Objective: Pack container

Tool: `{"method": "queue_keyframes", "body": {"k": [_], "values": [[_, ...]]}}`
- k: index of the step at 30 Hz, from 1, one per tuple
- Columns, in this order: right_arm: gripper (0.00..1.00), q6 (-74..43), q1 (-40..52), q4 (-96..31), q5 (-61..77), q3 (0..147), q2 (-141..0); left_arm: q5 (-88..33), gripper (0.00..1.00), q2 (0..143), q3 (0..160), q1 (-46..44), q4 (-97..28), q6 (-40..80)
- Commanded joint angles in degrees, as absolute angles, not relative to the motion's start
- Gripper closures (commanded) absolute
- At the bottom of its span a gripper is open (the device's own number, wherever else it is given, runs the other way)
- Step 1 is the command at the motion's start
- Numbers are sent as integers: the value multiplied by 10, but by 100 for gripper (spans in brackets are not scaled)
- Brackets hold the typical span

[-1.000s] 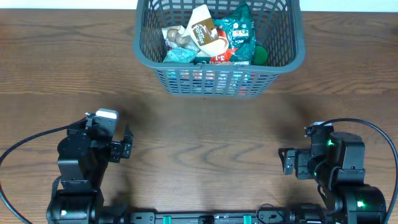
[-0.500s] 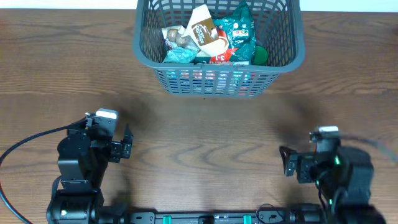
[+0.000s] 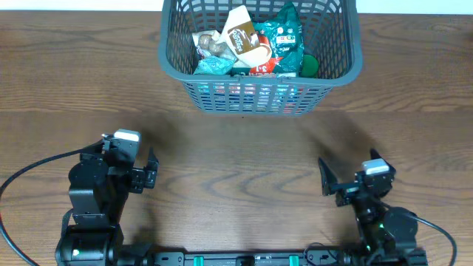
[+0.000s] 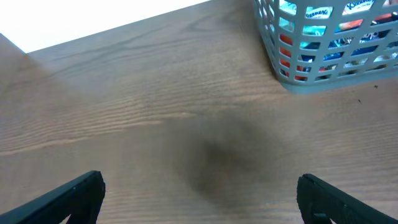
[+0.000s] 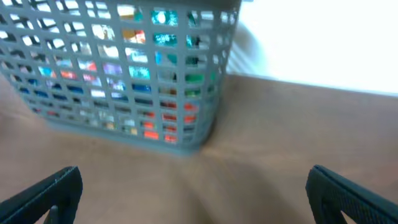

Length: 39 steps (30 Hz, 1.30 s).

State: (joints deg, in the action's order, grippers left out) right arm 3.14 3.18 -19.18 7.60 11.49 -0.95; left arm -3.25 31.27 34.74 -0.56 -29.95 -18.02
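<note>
The container (image 3: pixel 336 59), a large dark grey lattice basket, stands at the far middle of the table and holds several snack packets (image 3: pixel 251 44). It also shows in the left wrist view (image 4: pixel 292 68) and, blurred, in the right wrist view (image 5: pixel 124 81). My left gripper (image 4: pixel 199 199) is open and empty, high over bare wood at the near left (image 3: pixel 148 176). My right gripper (image 5: pixel 193 193) is open and empty at the near right (image 3: pixel 336 185), tilted toward the container.
The wooden table (image 3: pixel 236 155) lies between the grippers and the container. A black cable (image 3: pixel 29 174) runs from the left arm off the left edge. Another cable (image 3: pixel 443 229) loops at the right arm.
The right arm has moved slightly up and forward, its gripper now turned toward the container. The left arm has not moved.
</note>
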Motion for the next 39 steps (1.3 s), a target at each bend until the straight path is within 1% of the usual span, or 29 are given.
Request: {"method": "queue_keyframes", "body": {"k": [1,5,7,12,15,39], "values": [[1,75,40,-141,84,77,-3,-38,1,310,347,-7,-299,-183],[1,144,47,-89,76,36,-3,-38,1,310,347,-7,-299,-183],[1,163,51,-83,70,23,-3,-38,1,310,347,-7,-299,-183],[1,160,65,-85,19,23,-3,-38,1,310,347,-7,-299,-183],[1,121,65,-86,-7,23,-3,-38,1,310,347,-7,-299,-183],[1,110,65,-85,2,23,-3,-38,1,310,347,-7,-299,-183]]}}
